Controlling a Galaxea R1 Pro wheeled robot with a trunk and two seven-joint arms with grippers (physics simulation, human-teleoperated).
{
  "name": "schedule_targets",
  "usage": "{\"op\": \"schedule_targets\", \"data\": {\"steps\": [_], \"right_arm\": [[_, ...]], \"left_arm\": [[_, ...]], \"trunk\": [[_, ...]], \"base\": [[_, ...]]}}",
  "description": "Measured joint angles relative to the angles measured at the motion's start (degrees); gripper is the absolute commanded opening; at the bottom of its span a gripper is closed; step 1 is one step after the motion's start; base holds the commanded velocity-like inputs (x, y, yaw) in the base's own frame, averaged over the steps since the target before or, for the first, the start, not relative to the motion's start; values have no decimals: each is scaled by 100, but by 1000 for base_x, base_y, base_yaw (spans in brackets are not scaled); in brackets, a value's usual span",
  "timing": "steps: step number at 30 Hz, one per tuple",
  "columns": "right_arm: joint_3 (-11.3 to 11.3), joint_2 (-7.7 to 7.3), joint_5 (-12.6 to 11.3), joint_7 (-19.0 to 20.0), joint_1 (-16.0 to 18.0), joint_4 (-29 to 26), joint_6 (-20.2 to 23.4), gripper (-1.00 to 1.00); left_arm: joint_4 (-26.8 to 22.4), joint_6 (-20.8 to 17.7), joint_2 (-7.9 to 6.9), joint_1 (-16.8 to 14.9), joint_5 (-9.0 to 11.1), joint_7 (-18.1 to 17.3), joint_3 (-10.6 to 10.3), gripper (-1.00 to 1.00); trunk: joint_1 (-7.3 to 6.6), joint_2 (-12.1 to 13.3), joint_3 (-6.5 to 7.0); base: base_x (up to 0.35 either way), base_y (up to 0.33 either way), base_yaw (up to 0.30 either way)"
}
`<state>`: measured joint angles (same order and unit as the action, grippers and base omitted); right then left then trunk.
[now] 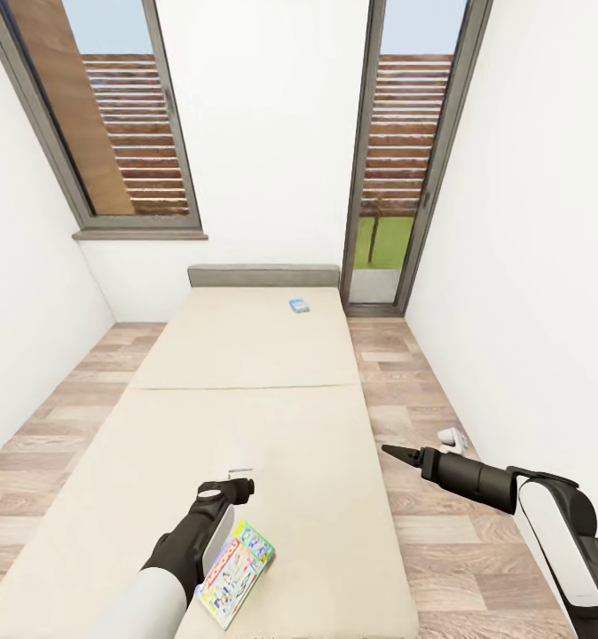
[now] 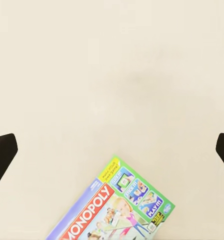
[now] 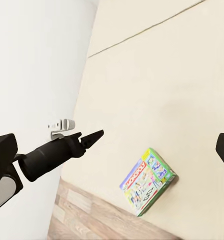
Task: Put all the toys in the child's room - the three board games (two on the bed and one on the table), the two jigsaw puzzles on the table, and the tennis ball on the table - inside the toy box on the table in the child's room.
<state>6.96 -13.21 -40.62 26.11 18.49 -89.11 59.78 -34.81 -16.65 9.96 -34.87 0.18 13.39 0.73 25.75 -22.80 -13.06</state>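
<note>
A green-bordered board game [image 1: 235,572] lettered MONOPOLY lies flat near the foot of the bed [image 1: 246,373], on the beige mattress. My left gripper [image 1: 237,486] hovers just beyond this box [image 2: 116,212], open [image 2: 115,146] with bare mattress between its fingers. A small blue board game [image 1: 300,305] rests at the far end by the headboard. To the right of the bed, my right gripper [image 1: 392,452] hangs over the floor, open [image 3: 114,145]. Its camera looks across at the Monopoly box [image 3: 146,181] and the left gripper [image 3: 94,136]. The table, toy box, jigsaw puzzles and tennis ball are out of view.
White walls close in on both sides. Strips of wood floor [image 1: 405,373] run along each side of the bed. A grey headboard [image 1: 263,274], a window [image 1: 126,115] and a tall glass door [image 1: 405,160] stand at the far end. A small white object [image 1: 452,437] sits near my right arm.
</note>
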Motion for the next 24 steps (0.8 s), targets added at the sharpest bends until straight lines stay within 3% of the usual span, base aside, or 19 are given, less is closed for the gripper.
{"op": "schedule_targets", "data": {"steps": [24], "right_arm": [[0,-22,-11,2,0,0,0,100]], "left_arm": [[-1,10,0,0,-4,0,-1,100]], "trunk": [[0,0,-228]], "base": [[0,0,0]]}}
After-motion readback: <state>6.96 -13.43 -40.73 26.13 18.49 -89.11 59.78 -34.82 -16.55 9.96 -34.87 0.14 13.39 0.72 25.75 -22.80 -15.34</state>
